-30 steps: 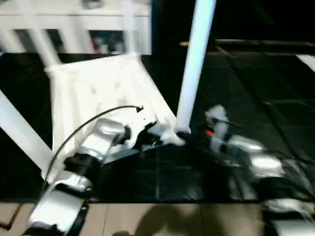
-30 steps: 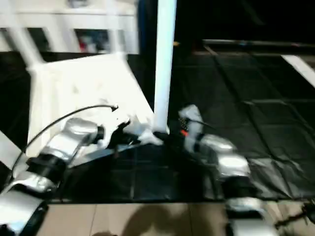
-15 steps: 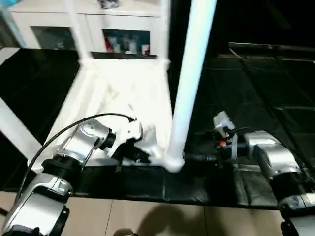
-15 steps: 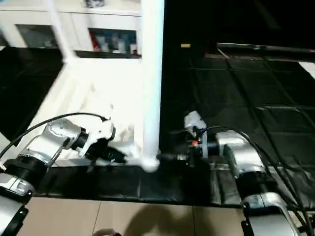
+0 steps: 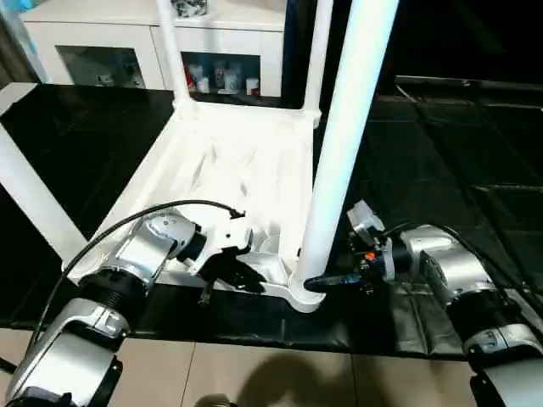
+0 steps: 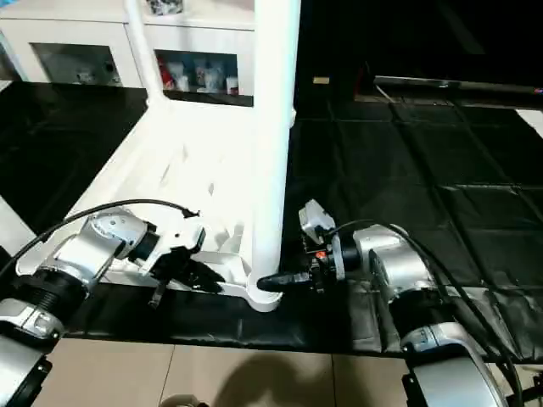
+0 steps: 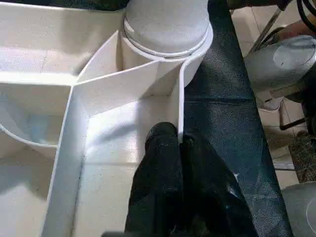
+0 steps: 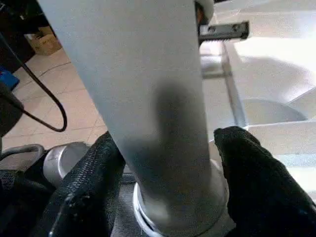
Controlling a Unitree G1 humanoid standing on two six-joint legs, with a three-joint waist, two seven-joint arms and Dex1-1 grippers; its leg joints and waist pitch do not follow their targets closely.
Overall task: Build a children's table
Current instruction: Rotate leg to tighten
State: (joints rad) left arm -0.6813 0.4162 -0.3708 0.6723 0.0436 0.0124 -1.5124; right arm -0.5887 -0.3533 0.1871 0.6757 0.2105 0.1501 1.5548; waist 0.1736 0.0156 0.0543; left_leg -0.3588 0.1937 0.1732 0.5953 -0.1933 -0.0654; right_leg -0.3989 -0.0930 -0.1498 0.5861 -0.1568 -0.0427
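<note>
The children's table lies upside down on a black mat, its ribbed top point(image 5: 229, 161) facing up. A thick white leg point(image 5: 339, 161) stands in the near right corner socket. Other legs point(image 5: 30, 199) rise from the other corners. My left gripper point(image 7: 178, 143) is shut on the thin rim wall of the table top, just beside that corner socket point(image 7: 165, 29). My right gripper point(image 8: 168, 173) reaches in from the right with one black finger on each side of the leg's base. One finger point(image 8: 94, 182) lies against the leg, while a sliver of gap shows at the other finger point(image 8: 252, 177).
A white cabinet point(image 5: 127, 42) with glass-fronted shelves stands behind the table. The black mat point(image 5: 441, 170) stretches far to the right. Tan floor point(image 5: 254, 373) runs along the near edge. A black cable point(image 5: 127, 225) arcs over my left forearm.
The head camera has shifted, so the whole view moved. My right gripper has slid in from beside the leg's base to straddle it, fingers narrowing. The left gripper keeps its hold on the rim.
</note>
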